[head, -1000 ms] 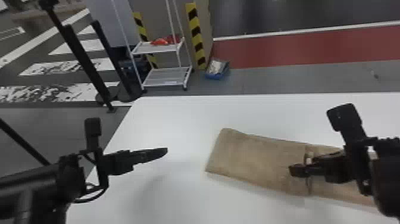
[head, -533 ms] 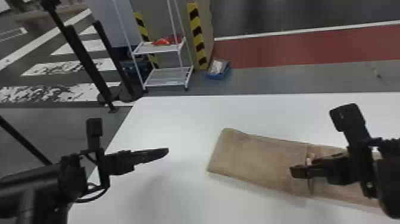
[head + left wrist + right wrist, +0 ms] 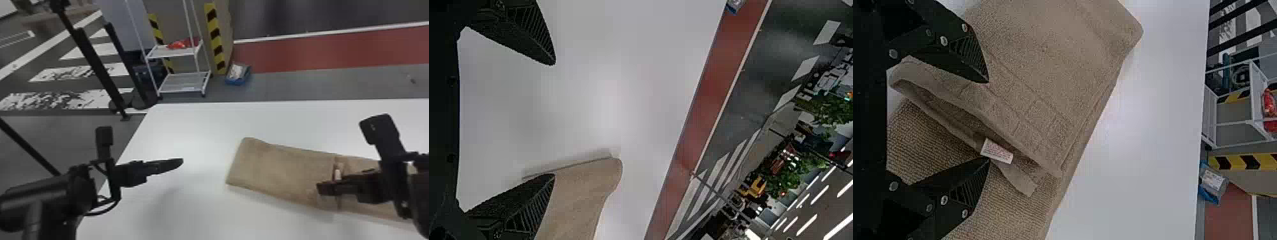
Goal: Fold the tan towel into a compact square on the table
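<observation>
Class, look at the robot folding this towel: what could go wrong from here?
The right gripper is open at the towel's loose edge, where the layers gape; closing there might catch only one layer and spoil the fold.

The white label sticks out near its fingers and could get pinched.

The left gripper is open and not holding the towel, so a pull might drag it all.

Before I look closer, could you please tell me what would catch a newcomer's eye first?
The tan towel, folded into a long strip on the white table. Next, the open right gripper at the towel's upper hem, near a small white label; the left gripper hangs open left of the towel.
</observation>
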Controlling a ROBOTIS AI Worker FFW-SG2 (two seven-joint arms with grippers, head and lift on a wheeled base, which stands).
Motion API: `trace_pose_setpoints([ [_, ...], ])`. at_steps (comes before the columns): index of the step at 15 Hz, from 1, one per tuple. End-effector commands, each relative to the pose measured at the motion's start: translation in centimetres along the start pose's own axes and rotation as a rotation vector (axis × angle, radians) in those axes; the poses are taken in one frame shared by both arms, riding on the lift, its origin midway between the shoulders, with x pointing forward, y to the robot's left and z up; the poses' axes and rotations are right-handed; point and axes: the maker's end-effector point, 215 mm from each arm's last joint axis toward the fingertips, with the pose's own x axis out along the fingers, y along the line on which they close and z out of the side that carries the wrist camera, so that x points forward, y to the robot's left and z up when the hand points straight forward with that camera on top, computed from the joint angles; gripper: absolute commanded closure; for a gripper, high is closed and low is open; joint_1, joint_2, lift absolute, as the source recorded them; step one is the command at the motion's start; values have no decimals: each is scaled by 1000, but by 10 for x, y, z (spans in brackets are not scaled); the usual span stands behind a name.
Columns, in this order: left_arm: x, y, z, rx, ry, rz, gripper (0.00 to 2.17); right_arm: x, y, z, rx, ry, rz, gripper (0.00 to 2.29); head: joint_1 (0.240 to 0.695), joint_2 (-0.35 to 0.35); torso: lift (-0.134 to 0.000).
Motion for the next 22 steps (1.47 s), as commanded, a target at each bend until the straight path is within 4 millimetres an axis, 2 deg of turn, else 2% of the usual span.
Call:
trace_pose_setpoints([
  [1, 0, 2, -1, -3, 2, 2, 87, 1, -1, 1, 1, 1, 0, 448, 695, 303, -125],
  [7, 0, 3, -3, -7, 5, 3, 87, 1, -2, 1, 5, -1, 0, 508, 695, 301, -125],
  [9, 1, 3, -2, -7, 5, 6, 87, 0, -4, 1, 9, -3, -1, 650, 695, 301, -125],
  [14, 0, 3, -3, -7, 5, 6, 87, -1, -2, 0, 12, -4, 5, 674, 695, 300, -125],
  [17, 0, 4, -2, -6, 6, 7, 87, -4, 4, -10, 30, 14, 10, 458, 695, 302, -125],
  [20, 0, 4, -2, -5, 6, 6, 87, -4, 4, -17, 37, 23, 7, 451, 695, 306, -125],
  [22, 1, 3, -2, -5, 6, 4, 87, -4, 4, -14, 22, 21, -1, 475, 695, 306, -125],
])
